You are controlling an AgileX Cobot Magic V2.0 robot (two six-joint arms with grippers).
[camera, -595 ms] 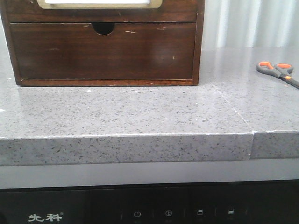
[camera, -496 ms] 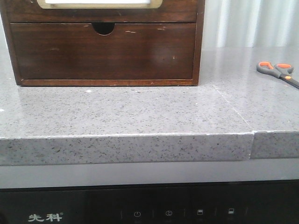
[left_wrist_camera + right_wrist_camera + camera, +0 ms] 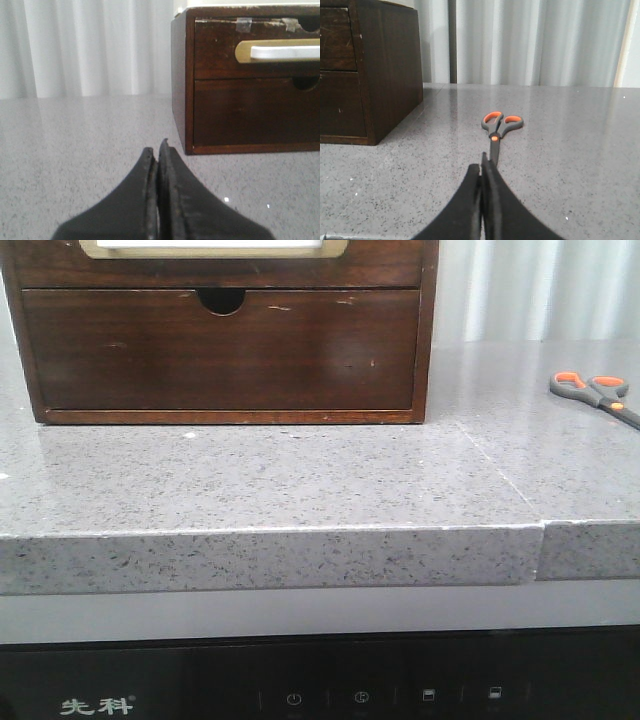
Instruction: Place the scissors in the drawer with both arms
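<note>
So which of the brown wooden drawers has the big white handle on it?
The dark brown wooden drawer with the beige-rimmed white panel, the one just above the plain drawer with the half-round notch. That lower one has only a cutout.

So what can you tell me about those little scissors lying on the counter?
The scissors are a small pair with dark grey handles, orange-lined finger loops and dark blades, apparently plastic grips on metal. They look closed and lie flat on the speckled grey countertop, well to the right of the wooden drawer box, touching nothing else. In the right wrist view the loops point away toward the curtain and the blades point back at the shut right tool, which hangs just short of the blade tips.
</note>
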